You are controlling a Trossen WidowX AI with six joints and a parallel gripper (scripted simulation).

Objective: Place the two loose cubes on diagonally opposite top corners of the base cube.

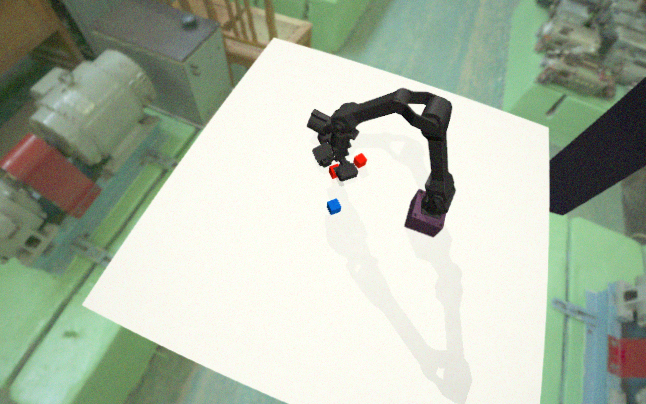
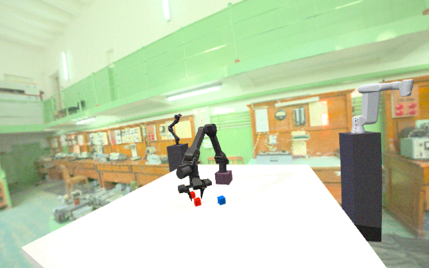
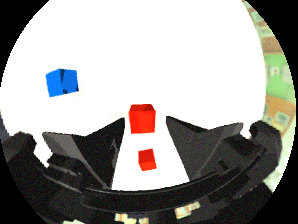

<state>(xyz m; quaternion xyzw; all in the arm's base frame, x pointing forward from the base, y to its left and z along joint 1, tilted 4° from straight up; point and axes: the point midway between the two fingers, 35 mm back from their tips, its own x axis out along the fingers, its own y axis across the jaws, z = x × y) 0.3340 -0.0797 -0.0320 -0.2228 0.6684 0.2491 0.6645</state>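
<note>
A blue cube (image 1: 334, 206) (image 2: 221, 200) (image 3: 62, 82) lies on the white table, apart from the two red cubes. One red cube (image 1: 333, 171) (image 2: 197, 201) (image 3: 142, 120) is between the spread fingertips in the wrist view, and partly behind a finger in the top view. The other red cube (image 1: 360, 160) (image 2: 192, 194) (image 3: 147, 160) lies on the table a little nearer the arm's base. My gripper (image 2: 196, 198) (image 3: 145, 119) is open and points down, low over the first red cube. White gaps show between that cube and both fingers. The exact fingertip height is hard to tell.
The arm's purple base block (image 1: 424, 220) (image 2: 224, 178) stands on the white table (image 1: 225, 250) (image 2: 265, 232). A dark pedestal (image 2: 361, 179) with a pale arm (image 2: 371, 99) stands beyond the table's edge. Another dark arm (image 2: 172, 129) on a pedestal stands behind.
</note>
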